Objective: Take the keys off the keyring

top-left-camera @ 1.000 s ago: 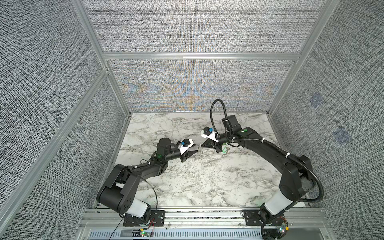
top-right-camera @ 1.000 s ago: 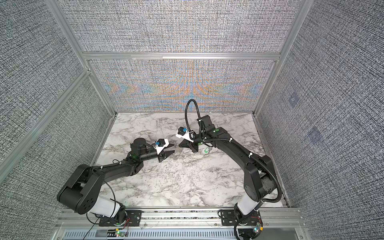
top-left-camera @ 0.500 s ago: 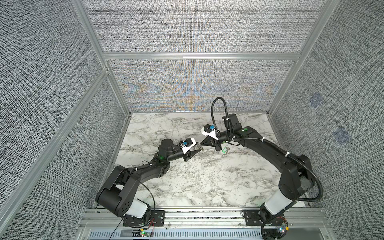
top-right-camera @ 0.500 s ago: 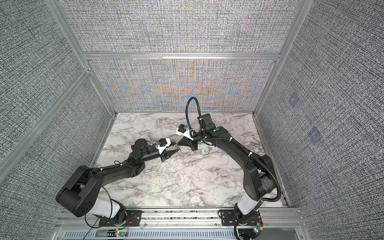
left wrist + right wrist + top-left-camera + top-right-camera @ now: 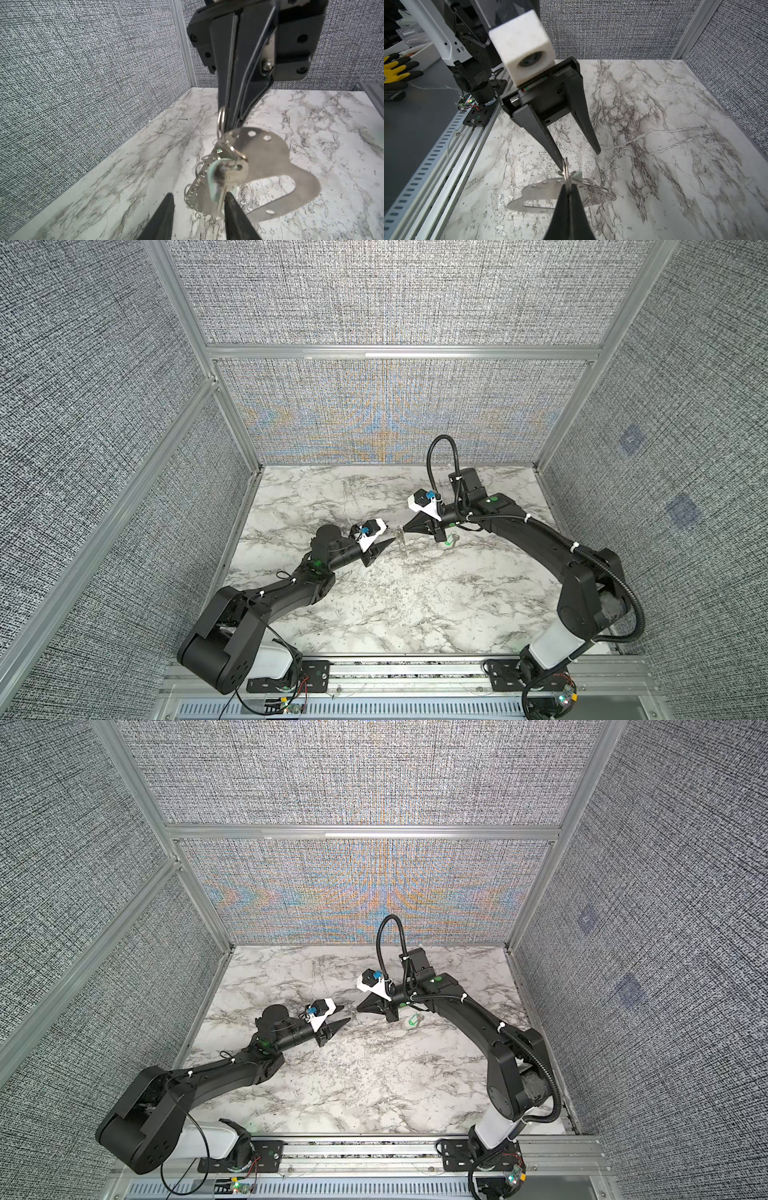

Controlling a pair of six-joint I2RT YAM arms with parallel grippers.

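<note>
My right gripper (image 5: 405, 529) (image 5: 566, 188) is shut on a small split ring (image 5: 222, 118) and holds the whole bunch above the marble. Below that ring hangs the keyring (image 5: 270, 158) (image 5: 537, 193), a flat grey oblong plate with a slot and holes. The silver keys (image 5: 226, 176) and a pale green piece (image 5: 213, 185) hang in front of it. My left gripper (image 5: 198, 199) (image 5: 344, 1014) is open right beside the bunch, and one fingertip (image 5: 228, 199) is against a key's blade. Another key with a bright green tag (image 5: 449, 540) (image 5: 411, 1021) lies on the table under the right arm.
The marble table (image 5: 415, 614) is walled by grey fabric panels on three sides. An aluminium rail (image 5: 395, 668) runs along the front edge. Outside the cell, yellow-black gloves (image 5: 396, 68) lie on a grey bench.
My left gripper edged in toward the hanging bunch, then drew back slightly, with its jaws staying apart. The right gripper kept its hold and barely moved.
</note>
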